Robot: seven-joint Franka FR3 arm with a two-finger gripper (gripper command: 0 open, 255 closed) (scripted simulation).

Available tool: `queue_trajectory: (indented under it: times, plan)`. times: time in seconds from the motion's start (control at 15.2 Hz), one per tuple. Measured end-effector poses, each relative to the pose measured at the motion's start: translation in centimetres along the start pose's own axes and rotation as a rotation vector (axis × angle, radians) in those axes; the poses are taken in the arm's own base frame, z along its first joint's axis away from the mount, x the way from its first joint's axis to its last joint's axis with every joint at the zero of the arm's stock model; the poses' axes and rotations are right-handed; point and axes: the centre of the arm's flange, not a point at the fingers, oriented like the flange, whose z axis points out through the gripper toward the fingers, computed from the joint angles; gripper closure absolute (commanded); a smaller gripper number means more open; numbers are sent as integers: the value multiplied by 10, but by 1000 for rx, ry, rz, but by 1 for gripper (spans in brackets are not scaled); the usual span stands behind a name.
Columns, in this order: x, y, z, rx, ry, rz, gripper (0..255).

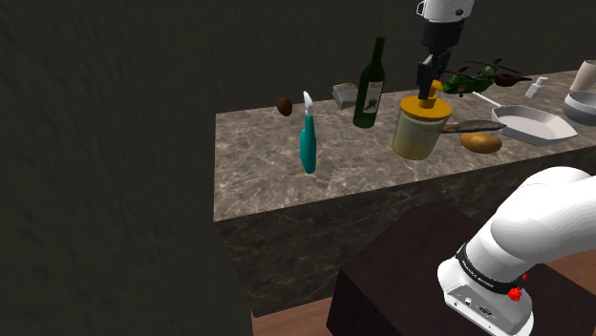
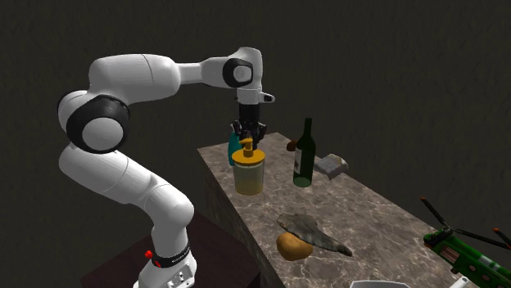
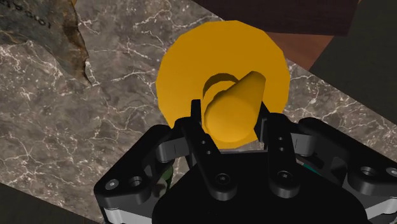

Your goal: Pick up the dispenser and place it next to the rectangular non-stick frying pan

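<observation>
The dispenser (image 1: 420, 129) (image 2: 248, 173) is a pale yellow jar with an orange lid and pump (image 3: 222, 76), upright near the counter's front edge. My black gripper (image 1: 427, 88) (image 2: 246, 141) (image 3: 232, 127) comes straight down onto it and is shut on the orange pump head, one finger on each side. Whether the jar's base still touches the counter I cannot tell. The rectangular pan (image 1: 535, 122), drawn pale grey-white, lies on the counter to the shoulder view's right of the dispenser, its handle pointing toward the back of the counter.
A teal bottle (image 1: 308, 143), a dark green wine bottle (image 1: 369, 88) (image 2: 304, 155) and a grey box (image 1: 345, 94) stand on the marble counter (image 1: 258, 181). A brown lump (image 1: 480, 142) and a flat dark object (image 2: 315, 231) lie between dispenser and pan. A green toy helicopter (image 1: 478, 78) sits behind.
</observation>
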Motion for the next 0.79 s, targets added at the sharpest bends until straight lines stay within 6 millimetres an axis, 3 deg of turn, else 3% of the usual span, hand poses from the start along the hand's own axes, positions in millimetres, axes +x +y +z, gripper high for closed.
queue_trajectory:
  times: [0.79]
  plan:
    - [-6,2,-61,0,0,0,255]
